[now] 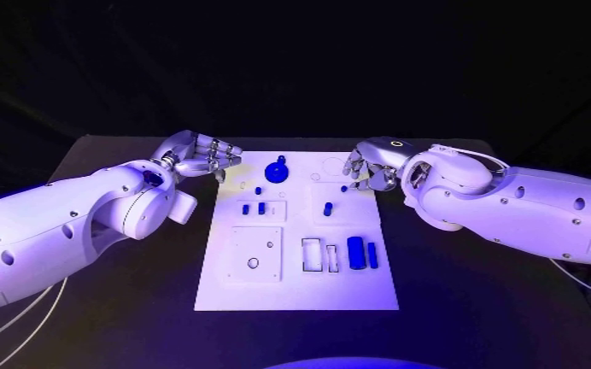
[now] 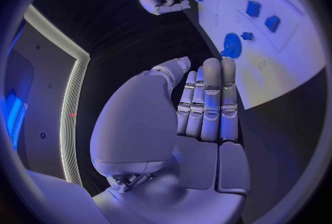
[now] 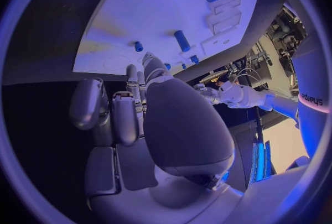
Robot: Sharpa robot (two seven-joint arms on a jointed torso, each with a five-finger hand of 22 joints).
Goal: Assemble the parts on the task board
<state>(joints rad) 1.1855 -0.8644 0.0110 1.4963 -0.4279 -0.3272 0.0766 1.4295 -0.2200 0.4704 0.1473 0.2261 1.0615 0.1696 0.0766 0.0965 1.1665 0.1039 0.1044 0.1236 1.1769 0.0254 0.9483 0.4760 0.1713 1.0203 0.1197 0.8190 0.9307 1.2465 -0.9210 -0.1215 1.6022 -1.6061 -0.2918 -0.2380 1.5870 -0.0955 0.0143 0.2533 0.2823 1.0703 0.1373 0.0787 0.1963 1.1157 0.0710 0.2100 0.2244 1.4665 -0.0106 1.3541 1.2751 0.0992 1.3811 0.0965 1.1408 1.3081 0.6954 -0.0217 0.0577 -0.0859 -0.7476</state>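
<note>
With both the left hand (image 1: 201, 155) and right hand (image 1: 371, 166) empty, fingers loosely extended at the task board (image 1: 295, 288) far corners, the right should approach the nearby blue peg (image 1: 328, 208) from above and pinch squarely.

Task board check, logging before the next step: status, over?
Left hand and right hand both empty, fingers apart, at the far corners of the task board. Blue parts lie untouched on it. Nothing in the way.
</note>
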